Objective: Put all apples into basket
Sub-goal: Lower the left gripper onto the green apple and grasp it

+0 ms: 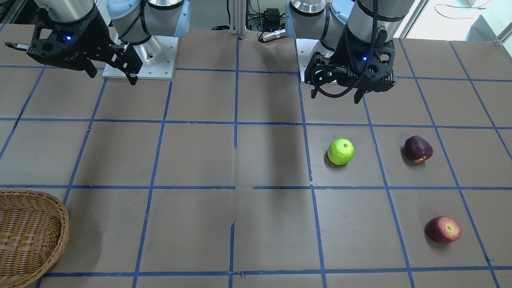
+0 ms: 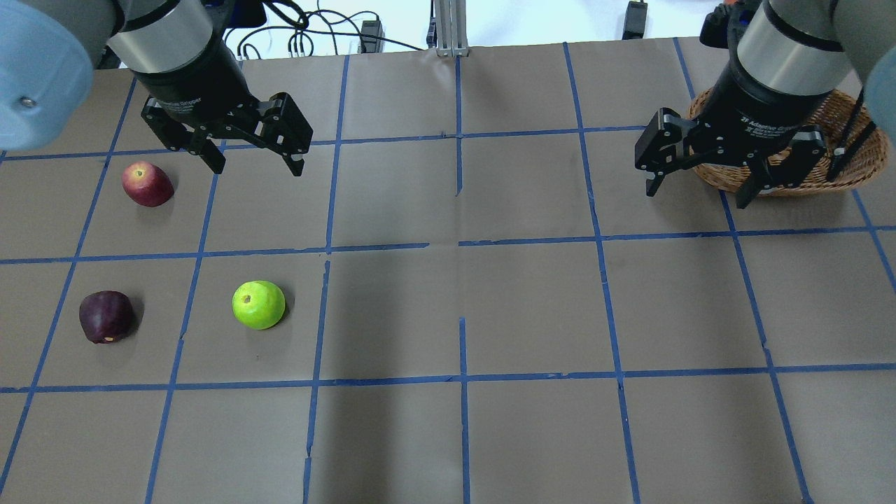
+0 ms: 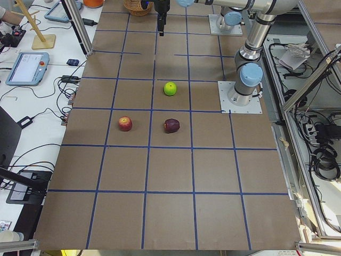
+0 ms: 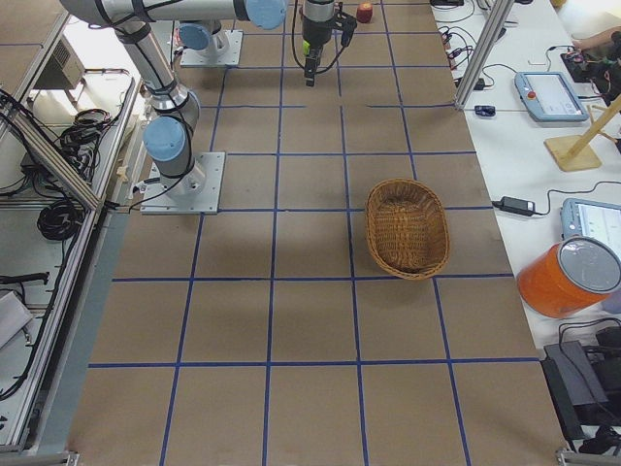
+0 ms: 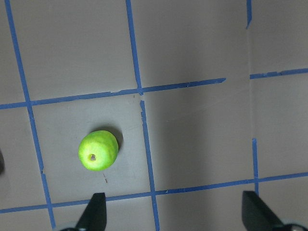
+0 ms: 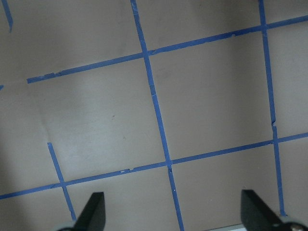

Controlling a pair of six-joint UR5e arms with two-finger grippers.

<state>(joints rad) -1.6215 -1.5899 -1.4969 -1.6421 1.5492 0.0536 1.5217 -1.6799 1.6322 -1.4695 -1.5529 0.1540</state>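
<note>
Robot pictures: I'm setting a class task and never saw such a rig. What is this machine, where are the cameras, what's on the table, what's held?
Two robot arms stand at a brown table taped into blue squares. Each ends in a two-fingered claw; the left claw and right claw are open, holding nothing. Two cameras look down from behind and in front, two from the table's ends, two from the wrists. A lime-green apple, a maroon apple and a red apple lie near the left arm; the empty oval wicker basket sits near the right.
</note>
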